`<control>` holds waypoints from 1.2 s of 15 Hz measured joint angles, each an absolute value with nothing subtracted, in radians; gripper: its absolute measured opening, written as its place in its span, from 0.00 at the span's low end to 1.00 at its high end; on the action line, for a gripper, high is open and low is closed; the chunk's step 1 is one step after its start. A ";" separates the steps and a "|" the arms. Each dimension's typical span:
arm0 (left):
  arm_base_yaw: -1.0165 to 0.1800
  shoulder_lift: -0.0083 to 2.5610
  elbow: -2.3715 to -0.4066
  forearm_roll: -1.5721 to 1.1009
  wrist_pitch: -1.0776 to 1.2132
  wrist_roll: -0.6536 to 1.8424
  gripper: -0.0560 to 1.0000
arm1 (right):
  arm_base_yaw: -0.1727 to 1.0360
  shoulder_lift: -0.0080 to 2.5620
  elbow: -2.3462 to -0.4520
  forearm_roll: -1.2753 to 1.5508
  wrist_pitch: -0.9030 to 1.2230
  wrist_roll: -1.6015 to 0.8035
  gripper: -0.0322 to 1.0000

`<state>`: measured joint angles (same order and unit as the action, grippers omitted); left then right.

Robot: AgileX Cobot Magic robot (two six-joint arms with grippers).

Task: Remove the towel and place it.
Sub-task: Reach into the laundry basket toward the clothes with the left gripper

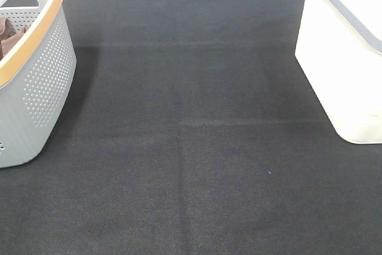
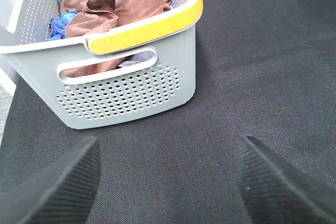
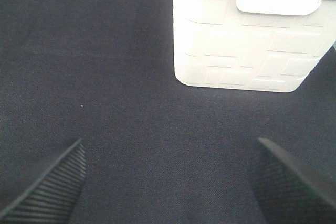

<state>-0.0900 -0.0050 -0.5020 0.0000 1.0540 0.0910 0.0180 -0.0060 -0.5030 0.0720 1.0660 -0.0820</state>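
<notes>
The brown towel [image 2: 113, 1] lies crumpled inside a grey perforated basket [image 2: 128, 95] with a yellow-orange rim; a sliver of the towel [image 1: 7, 33] shows in the high view at the far left. Something blue [image 2: 59, 24] lies beside it in the basket. My left gripper [image 2: 165, 182] is open and empty, hovering over the black mat a little way short of the basket's near end. My right gripper [image 3: 168, 184] is open and empty over the mat, facing a white bin [image 3: 247, 45]. Neither gripper shows in the high view.
The grey basket [image 1: 42, 82] stands at the left edge of the black mat [image 1: 191, 147]. The white bin [image 1: 343, 58] with a grey rim stands at the right edge. The mat lies between them.
</notes>
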 joint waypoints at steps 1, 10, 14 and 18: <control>-0.090 -0.005 -0.502 0.000 1.054 0.091 0.71 | 0.018 -0.006 -0.503 0.072 1.066 -0.082 0.81; -0.090 -0.005 -0.502 0.000 1.054 0.091 0.71 | 0.018 -0.006 -0.503 0.072 1.066 -0.082 0.81; -0.090 -0.005 -0.502 0.000 1.054 0.091 0.71 | 0.018 -0.006 -0.503 0.072 1.066 -0.082 0.81; -0.090 -0.005 -0.502 0.000 1.054 0.091 0.71 | 0.018 -0.006 -0.503 0.072 1.066 -0.082 0.81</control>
